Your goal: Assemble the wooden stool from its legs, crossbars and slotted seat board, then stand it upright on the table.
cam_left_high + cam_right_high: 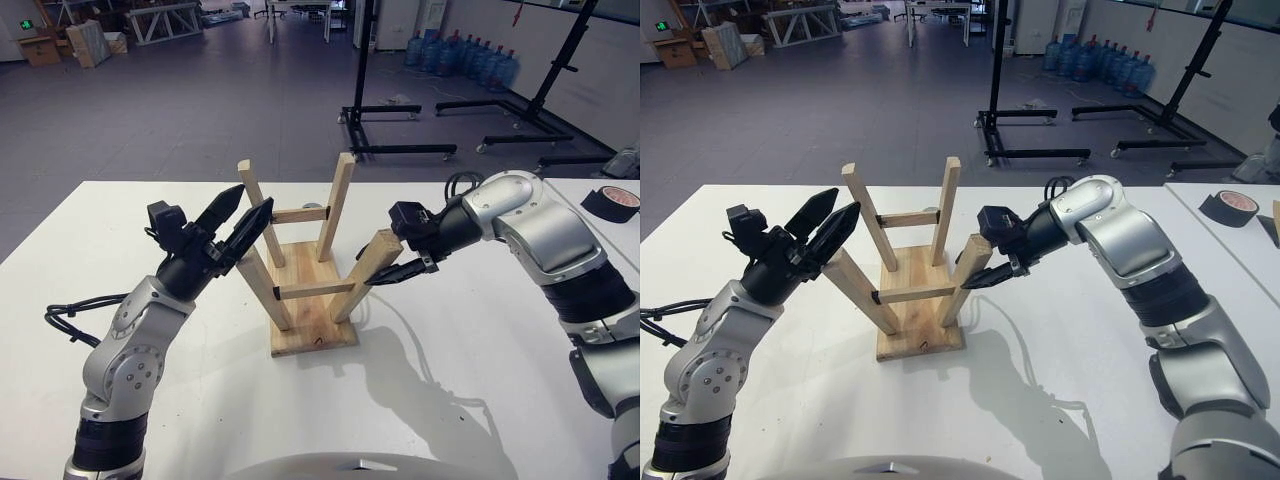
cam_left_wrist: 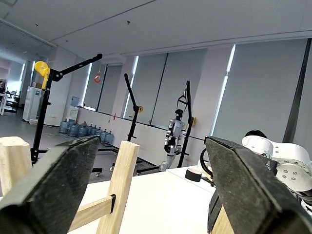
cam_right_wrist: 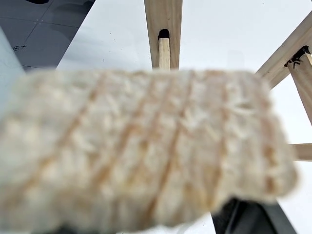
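Four legs [image 1: 336, 205] are already standing up from the slotted seat board [image 1: 315, 338], which is lying face down in the middle of the white counter [image 1: 470, 400], with crossbars [image 1: 315, 290] joining them. The left gripper [image 1: 255, 197] is hovering with its fingers spread wide above the top of the near left leg [image 1: 265, 285]. The right gripper [image 1: 392, 270] is sitting against the top of the near right leg [image 1: 362, 280]; it is gripping the leg. Assembly is looking finished, and turning the stool upright is looking like the remaining step.

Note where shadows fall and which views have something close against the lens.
Left eye view: the stool casts a soft shadow on the table, toward the robot's right. Right wrist view: a leg end looms against the lens. Left wrist view: the open left gripper stands dark before pale windows.
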Available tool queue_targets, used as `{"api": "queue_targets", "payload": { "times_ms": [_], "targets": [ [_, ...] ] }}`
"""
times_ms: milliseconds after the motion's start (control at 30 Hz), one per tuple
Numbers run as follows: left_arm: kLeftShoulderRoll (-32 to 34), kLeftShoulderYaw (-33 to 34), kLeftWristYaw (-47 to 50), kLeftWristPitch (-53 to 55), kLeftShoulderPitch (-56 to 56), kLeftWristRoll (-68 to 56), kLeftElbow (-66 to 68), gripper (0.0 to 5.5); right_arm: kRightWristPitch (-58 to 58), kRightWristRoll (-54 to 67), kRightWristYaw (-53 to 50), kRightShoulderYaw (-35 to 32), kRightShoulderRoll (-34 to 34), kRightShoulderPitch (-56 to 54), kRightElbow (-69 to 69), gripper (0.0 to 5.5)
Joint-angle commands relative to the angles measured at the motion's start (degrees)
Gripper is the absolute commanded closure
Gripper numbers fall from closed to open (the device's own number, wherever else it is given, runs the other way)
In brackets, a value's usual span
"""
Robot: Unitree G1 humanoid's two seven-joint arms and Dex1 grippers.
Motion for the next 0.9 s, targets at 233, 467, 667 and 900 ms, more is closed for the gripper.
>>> {"api": "queue_targets", "payload": {
  "times_ms": [233,467,667,900],
  "targets": [
    [-5.16,-14.12,2.86,9.42,-2.23,6.2,6.65,1.6,4.02,-6.58,-2.4,15.74,10.67,4.14,1.21,3.47],
    [-3.59,-10.95,2.38,8.67,-2.23,5.49,6.48,1.6,1.52,-7.08,-1.86,12.81,9.04,4.56,0.87,3.47],
    [-2.08,-9.12,1.85,8.19,-2.31,4.54,6.14,1.6,0.67,-6.21,-1.02,10.82,8.21,2.92,0.13,3.47],
    [-2.37,-10.47,1.65,6.95,-2.13,5.5,6.88,1.6,-1.3,-7.42,-0.99,9.72,8.37,0.49,1.74,3.47]
  ]
}}
